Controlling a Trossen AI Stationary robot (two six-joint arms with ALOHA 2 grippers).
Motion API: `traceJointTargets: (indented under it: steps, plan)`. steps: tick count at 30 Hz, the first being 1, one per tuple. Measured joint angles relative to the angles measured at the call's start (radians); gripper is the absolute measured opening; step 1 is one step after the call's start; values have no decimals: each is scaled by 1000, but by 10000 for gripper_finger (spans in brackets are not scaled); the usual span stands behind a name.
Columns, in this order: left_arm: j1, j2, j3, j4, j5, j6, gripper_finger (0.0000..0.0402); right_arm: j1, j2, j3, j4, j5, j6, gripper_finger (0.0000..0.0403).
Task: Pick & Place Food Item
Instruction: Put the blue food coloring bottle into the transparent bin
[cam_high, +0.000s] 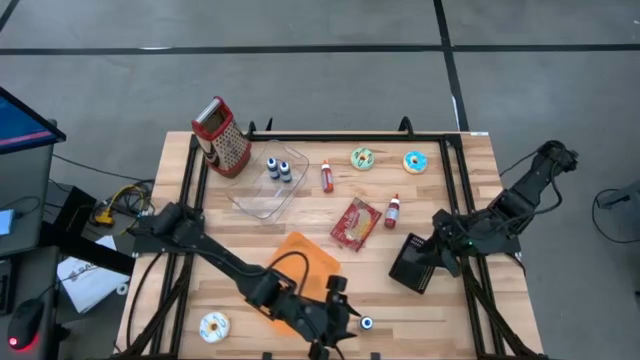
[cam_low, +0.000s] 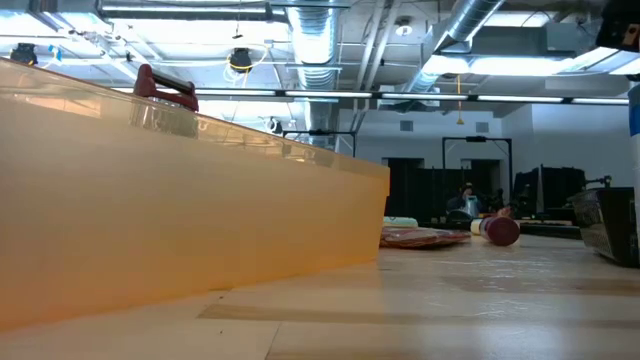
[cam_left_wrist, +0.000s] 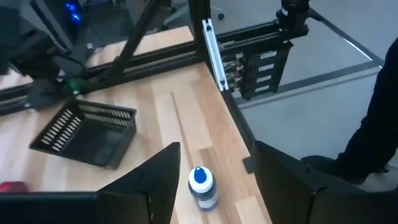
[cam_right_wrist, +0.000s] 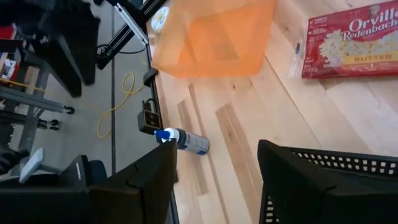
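A small bottle with a blue cap (cam_left_wrist: 202, 186) stands upright near the table's front edge (cam_high: 367, 323). My left gripper (cam_left_wrist: 214, 186) is open just short of it, one finger on either side of the line to the bottle, touching nothing (cam_high: 335, 322). My right gripper (cam_right_wrist: 214, 180) is open at the table's right (cam_high: 440, 245), over the edge of a black wire basket (cam_high: 413, 263). An orange container (cam_high: 300, 262) sits behind my left gripper. A popcorn packet (cam_high: 355, 223) lies flat at mid-table.
Iced donuts lie at the far side (cam_high: 362, 157), (cam_high: 415, 161) and front left (cam_high: 213, 326). Two red bottles (cam_high: 327, 177), (cam_high: 392, 211), a clear tub (cam_high: 262, 190) holding two small bottles, and a grater (cam_high: 222, 135) stand farther back. Dark frame rails edge the table.
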Motion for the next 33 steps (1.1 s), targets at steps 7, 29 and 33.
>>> traceJointTargets:
  steps: [7,29,33]
  plan:
    - [32,69,14,17,91,-57,226,22,0,0,1,70,-3,216]
    - [73,225,13,127,169,-19,234,24,0,0,3,103,3,216]
    - [81,225,13,127,154,-18,240,24,0,0,4,107,0,216]
